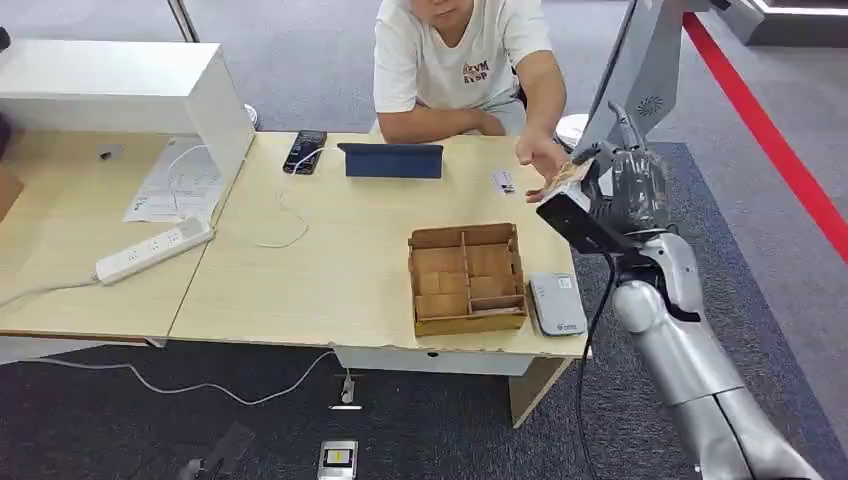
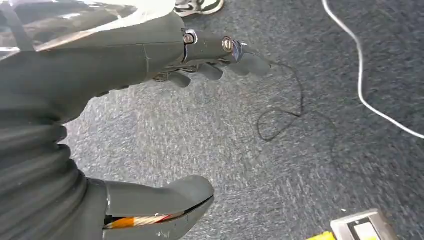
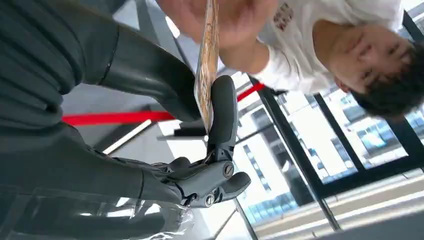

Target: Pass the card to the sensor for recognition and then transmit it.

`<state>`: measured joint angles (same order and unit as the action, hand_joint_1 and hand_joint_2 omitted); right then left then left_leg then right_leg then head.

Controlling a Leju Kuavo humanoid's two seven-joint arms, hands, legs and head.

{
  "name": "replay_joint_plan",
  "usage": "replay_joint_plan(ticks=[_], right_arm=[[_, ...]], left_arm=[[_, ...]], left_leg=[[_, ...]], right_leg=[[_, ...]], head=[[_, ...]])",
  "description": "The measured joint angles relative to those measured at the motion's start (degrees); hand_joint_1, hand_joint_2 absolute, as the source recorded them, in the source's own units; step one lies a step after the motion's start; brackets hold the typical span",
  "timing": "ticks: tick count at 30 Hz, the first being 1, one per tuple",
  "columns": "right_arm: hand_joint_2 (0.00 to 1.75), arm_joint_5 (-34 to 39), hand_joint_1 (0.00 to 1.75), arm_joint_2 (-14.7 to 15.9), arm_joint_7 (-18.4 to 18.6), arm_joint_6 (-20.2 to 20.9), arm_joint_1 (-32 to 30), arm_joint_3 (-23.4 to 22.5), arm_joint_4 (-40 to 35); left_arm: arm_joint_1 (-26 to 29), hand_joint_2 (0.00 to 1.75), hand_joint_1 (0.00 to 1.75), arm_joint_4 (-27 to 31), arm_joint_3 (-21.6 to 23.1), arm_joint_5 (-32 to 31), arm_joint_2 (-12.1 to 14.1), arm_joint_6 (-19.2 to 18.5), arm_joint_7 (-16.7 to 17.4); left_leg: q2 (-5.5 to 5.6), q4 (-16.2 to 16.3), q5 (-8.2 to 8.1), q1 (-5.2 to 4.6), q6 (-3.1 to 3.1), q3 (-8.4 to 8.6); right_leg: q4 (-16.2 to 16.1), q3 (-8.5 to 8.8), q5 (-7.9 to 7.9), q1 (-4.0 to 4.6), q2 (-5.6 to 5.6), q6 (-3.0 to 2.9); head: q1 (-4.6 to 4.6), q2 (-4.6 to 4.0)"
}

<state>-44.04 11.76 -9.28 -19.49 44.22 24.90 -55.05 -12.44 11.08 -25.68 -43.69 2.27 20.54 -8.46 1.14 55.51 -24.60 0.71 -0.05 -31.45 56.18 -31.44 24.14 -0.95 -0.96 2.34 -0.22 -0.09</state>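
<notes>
My right hand (image 1: 622, 190) is raised beyond the table's right edge and pinches a brown patterned card (image 1: 570, 176) between thumb and a finger. In the right wrist view the card (image 3: 206, 65) stands edge-on against my finger, and a person's hand (image 3: 220, 17) grips its far end. The person's hand (image 1: 540, 155) reaches toward it from across the table. The white card sensor (image 1: 557, 302) lies flat at the table's near right corner. My left hand (image 2: 165, 125) hangs over the carpet, fingers apart and holding nothing.
A wooden tray with dividers (image 1: 466, 277) sits left of the sensor. A dark tablet (image 1: 391, 160), a phone (image 1: 304, 151), a small white card (image 1: 503, 181), a power strip (image 1: 154, 250) and a white box (image 1: 120, 90) are on the table. Cables cross the floor.
</notes>
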Motion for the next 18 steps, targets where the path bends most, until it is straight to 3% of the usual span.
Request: replay_joint_plan(ticks=[7, 18], right_arm=[[1.75, -1.84, 1.75, -2.80, -1.36, -0.81, 12.91, 0.13, 15.93], [1.75, -4.28, 1.75, -5.33, -0.03, -0.29, 16.78, 0.74, 27.00]], left_arm=[[-0.92, 1.75, 0.00, 0.00, 1.45, -0.77, 0.00, -1.09, 0.44], [-1.73, 1.75, 0.00, 0.00, 2.84, -1.12, 0.00, -1.18, 1.18]], left_leg=[[0.03, 0.01, 0.05, 0.02, -0.02, -0.03], [0.06, 0.01, 0.05, 0.02, -0.01, -0.15]], right_leg=[[0.01, -0.06, -0.04, 0.01, 0.01, 0.01], [0.01, -0.14, -0.04, 0.01, 0.03, 0.02]], head=[[-0.04, 0.00], [-0.04, 0.00]])
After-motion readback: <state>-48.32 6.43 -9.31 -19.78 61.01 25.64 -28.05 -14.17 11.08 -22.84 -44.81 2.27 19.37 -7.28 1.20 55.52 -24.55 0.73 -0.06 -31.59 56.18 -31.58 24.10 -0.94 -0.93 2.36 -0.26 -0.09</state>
